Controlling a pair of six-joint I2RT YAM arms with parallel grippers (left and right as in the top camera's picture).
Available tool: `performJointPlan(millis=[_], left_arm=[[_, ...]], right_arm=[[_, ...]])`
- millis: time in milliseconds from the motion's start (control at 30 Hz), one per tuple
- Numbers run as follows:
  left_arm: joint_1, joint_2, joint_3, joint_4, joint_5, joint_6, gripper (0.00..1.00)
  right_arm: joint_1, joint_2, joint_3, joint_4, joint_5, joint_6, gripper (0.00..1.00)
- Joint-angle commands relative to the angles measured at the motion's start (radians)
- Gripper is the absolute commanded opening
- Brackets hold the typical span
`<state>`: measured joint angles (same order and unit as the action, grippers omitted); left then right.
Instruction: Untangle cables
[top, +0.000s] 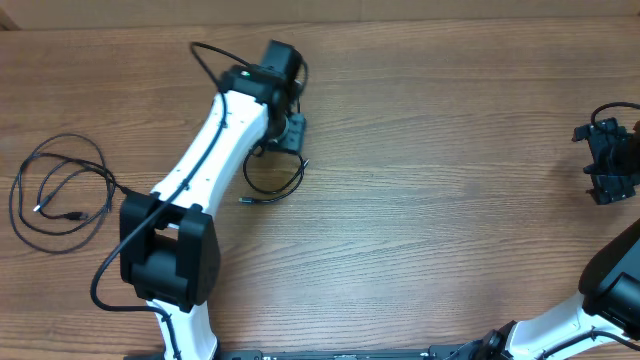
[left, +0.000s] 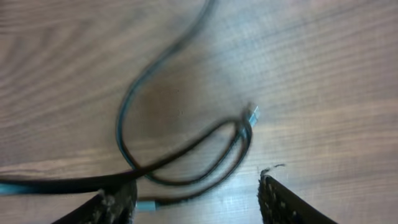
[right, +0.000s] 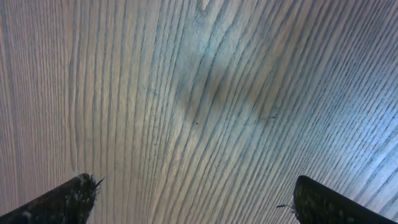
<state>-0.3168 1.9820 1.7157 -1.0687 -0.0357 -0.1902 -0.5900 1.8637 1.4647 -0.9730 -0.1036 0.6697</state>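
Wood-grain tabletop (top: 420, 230), brown and streaked, fills the overhead view, with a paler strip along its far edge. The white-and-black left arm reaches toward the upper middle, and the left gripper (top: 287, 128) hangs over the top of the looped cable (top: 280, 194), whose small plug (top: 245, 201) lies on the wood just below it. The second cable (top: 100, 168) lies in loose loops at the far left, well apart from the first. The right gripper (top: 608, 162) sits at the right edge, over bare wood.

From the left wrist, the looped cable (left: 186, 146) curls across the blurred grain, its plug (left: 253, 113) pointing up and to the right. The left gripper (left: 196, 205) has its fingers (left: 115, 205) spread, with the cable running past the left one; nothing is pinched between them.

From the right wrist, only the striped table (right: 199, 93) shows, with a soft shadow at its middle. The right gripper (right: 193, 205) has its fingers (right: 62, 202) set wide apart, holding nothing.
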Motion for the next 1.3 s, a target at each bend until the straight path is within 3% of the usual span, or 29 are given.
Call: performJointPlan(millis=[0,100,167,200,267,333,367,433,467,533,600,800,1033,1267], left_arm=[[0.044,-0.007,0.021,0.040,0.017,-0.069,0.62],[0.065,-0.007,0.020,0.076,-0.002,-0.068,0.59],[0.070,-0.007,0.013,0.107,-0.002,-0.068,0.47],[0.070,-0.007,0.008,0.127,-0.002,-0.068,0.36],[0.069,-0.007,-0.002,0.170,-0.002,-0.068,0.28],[0.069,-0.007,-0.014,0.215,-0.002,-0.069,0.33],[0.069,-0.007,-0.018,0.232,0.000,-0.070,0.42],[0.069,-0.007,-0.031,0.258,0.000,-0.082,0.43],[0.069,-0.007,-0.038,0.267,0.000,-0.087,0.39],[0.066,-0.007,-0.061,0.286,0.004,-0.088,0.16],[0.058,-0.007,-0.092,0.301,0.011,-0.087,0.06],[0.013,-0.007,-0.191,0.337,0.031,-0.028,0.04],[-0.003,-0.007,-0.288,0.337,-0.112,0.003,0.14],[0.000,-0.007,-0.386,0.340,-0.113,0.003,0.08]], right_arm=[[0.000,-0.008,-0.004,0.002,0.006,0.004,1.00],[0.000,-0.008,-0.004,0.002,0.006,0.004,1.00],[0.000,-0.008,-0.004,0.002,0.006,0.004,1.00],[0.000,-0.008,-0.004,0.002,0.006,0.004,1.00],[0.000,-0.008,-0.004,0.002,0.006,0.004,1.00],[0.000,-0.008,-0.004,0.002,0.006,0.004,1.00],[0.000,-0.008,-0.004,0.002,0.006,0.004,1.00],[0.000,-0.008,-0.004,0.002,0.006,0.004,1.00],[0.000,-0.008,-0.004,0.002,0.006,0.004,1.00],[0.000,-0.008,-0.004,0.002,0.006,0.004,1.00],[0.000,-0.008,-0.004,0.002,0.006,0.004,1.00],[0.000,-0.008,-0.004,0.002,0.006,0.004,1.00],[0.000,-0.008,-0.004,0.002,0.006,0.004,1.00],[0.000,-0.008,-0.004,0.002,0.006,0.004,1.00]])
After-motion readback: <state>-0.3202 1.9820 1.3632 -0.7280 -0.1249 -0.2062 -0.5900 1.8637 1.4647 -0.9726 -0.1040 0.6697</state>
